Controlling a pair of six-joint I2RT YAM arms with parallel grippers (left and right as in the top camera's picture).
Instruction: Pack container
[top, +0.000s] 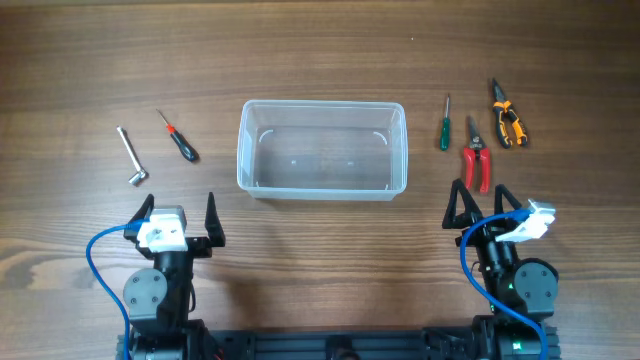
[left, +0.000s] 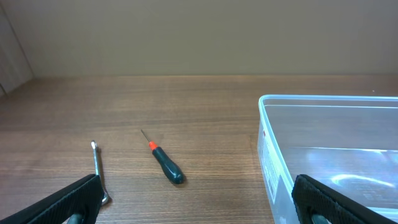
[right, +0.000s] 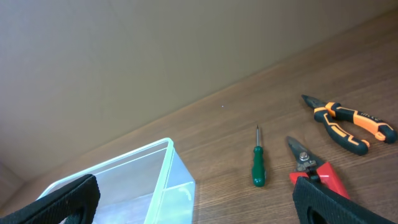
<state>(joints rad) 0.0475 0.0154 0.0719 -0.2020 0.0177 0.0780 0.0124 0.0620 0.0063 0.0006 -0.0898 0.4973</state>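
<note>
The clear plastic container (top: 321, 149) stands empty at the table's middle; it also shows in the left wrist view (left: 329, 149) and the right wrist view (right: 124, 177). Left of it lie a metal L-wrench (top: 131, 156) and a black screwdriver with a red collar (top: 179, 138) (left: 165, 163). Right of it lie a green screwdriver (top: 445, 126) (right: 258, 166), red snips (top: 476, 157) (right: 320, 174) and orange-black pliers (top: 508, 117) (right: 348, 123). My left gripper (top: 178, 215) is open and empty near the front, below the left tools. My right gripper (top: 480, 204) is open and empty just below the red snips.
The wooden table (top: 320, 60) extends bare behind the container. A beige wall (right: 155, 56) rises beyond the far edge. Blue cables (top: 95, 260) loop at both wrists near the front edge.
</note>
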